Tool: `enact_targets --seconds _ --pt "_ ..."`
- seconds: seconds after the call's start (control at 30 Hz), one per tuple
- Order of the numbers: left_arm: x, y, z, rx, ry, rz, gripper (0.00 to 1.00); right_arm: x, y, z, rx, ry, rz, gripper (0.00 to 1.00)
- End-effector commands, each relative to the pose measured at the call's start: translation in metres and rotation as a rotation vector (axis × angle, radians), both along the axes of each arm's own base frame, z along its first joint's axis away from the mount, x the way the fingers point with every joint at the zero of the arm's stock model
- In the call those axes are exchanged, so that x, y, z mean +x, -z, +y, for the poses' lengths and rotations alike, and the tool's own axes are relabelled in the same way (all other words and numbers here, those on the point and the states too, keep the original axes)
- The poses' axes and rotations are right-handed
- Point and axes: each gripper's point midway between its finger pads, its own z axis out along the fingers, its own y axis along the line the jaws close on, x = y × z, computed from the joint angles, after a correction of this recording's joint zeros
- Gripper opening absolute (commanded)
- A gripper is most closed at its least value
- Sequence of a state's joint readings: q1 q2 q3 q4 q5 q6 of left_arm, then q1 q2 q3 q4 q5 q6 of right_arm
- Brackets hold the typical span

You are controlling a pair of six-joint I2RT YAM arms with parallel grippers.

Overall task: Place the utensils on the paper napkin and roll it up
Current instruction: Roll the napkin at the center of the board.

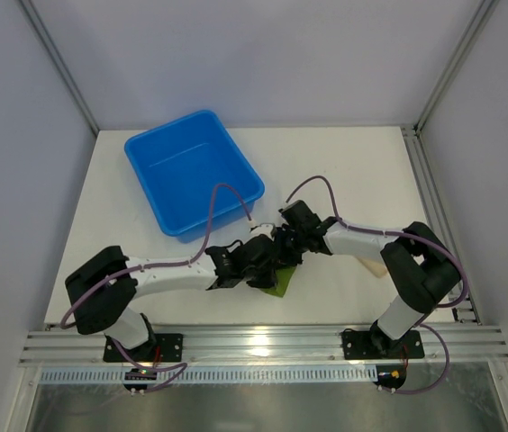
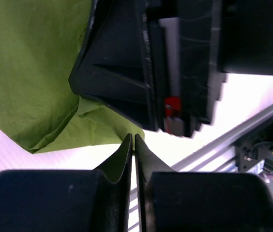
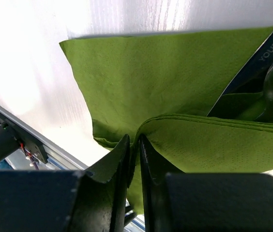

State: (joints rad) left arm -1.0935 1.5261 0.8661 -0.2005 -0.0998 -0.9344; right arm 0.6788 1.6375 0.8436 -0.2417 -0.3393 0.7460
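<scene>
- The paper napkin point(image 1: 280, 286) is found at the near middle of the table point(image 1: 101, 216), between the two arms and mostly hidden under the wrists in the top view; a blue bin point(image 1: 191, 171) stands farther off to the left.
- The utensils cannot be made out in any view; whether they are wrapped inside the green folds cannot be told.
- The right gripper point(image 3: 135, 142) is closed to a thin slit on a folded-over edge of the napkin, with green paper seen running in between its fingers; how firmly the paper is pinched cannot be judged.
- The left gripper point(image 2: 132, 141) is drawn together, its tips meeting just at the napkin's near corner; whether any paper is caught there cannot be told.
- The napkin is judged light, soft and easily torn or creased; it is best taken at a doubled edge or corner, where several layers give the fingers something to bite.
- The cutlery, being slim, stiff and smooth metal, is expected to slide inside loose paper; the roll should be held snug across its middle so that nothing slips out of an open end.
</scene>
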Motion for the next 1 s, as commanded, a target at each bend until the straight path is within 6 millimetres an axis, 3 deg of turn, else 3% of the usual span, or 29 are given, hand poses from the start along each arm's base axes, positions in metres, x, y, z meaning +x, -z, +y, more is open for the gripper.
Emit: enact_targets --seconds 0.0,0.17,0.4,0.67,0.97 --pt "0.009 -0.008 -0.019 -0.041 0.019 -0.037 0.04 0.014 -0.015 0.015 0.047 -0.002 -0.054 0.18" --pt "0.013 -0.003 -0.019 -0.017 0.016 -0.052 0.04 0.012 -0.014 0.014 0.037 -0.012 -0.058 0.20" --pt "0.008 0.006 -0.004 0.013 -0.005 -0.040 0.04 0.012 -0.017 0.012 0.033 -0.025 -0.079 0.25" --pt "0.003 0.019 0.010 0.048 -0.019 -0.027 0.04 0.014 -0.034 0.012 0.043 -0.040 -0.119 0.38" --pt "0.003 0.022 0.012 0.056 -0.021 -0.028 0.03 0.012 -0.053 0.002 0.033 -0.041 -0.174 0.43"
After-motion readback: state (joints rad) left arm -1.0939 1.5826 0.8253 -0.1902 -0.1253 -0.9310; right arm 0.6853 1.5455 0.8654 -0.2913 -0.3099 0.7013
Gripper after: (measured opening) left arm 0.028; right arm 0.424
